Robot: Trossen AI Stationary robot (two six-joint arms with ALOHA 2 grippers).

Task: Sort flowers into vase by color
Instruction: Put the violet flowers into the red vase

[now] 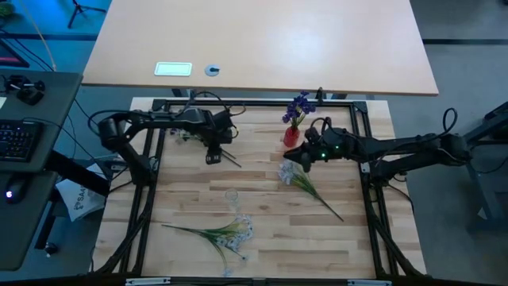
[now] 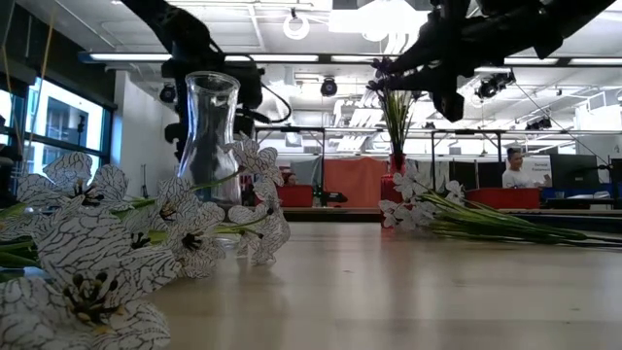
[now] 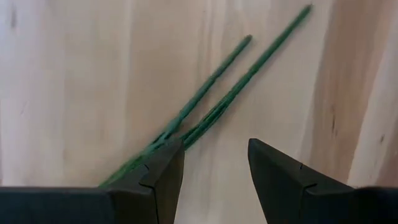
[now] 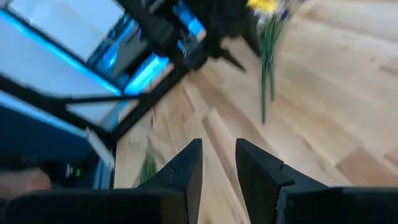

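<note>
A small red vase (image 1: 291, 137) stands at the table's far middle with purple flowers (image 1: 299, 107) in it. A clear glass vase (image 1: 232, 199) stands upright mid-table. One white sprig (image 1: 290, 173) lies right of centre, and a bunch of white flowers (image 1: 228, 233) lies near the front edge. My left gripper (image 1: 214, 156) points down, open, over thin green stems (image 3: 214, 102) lying flat on the wood; whether a fingertip touches them I cannot tell. My right gripper (image 1: 302, 156) hangs beside the red vase, slightly open with nothing between its fingers (image 4: 219, 168).
A black metal frame (image 1: 361, 171) runs round the work area. The stems' blossom end (image 1: 182, 136) lies under the left arm. Bare wood lies between the glass vase and the left edge. A second table (image 1: 262, 48) stands behind. A person (image 2: 515, 167) sits far off.
</note>
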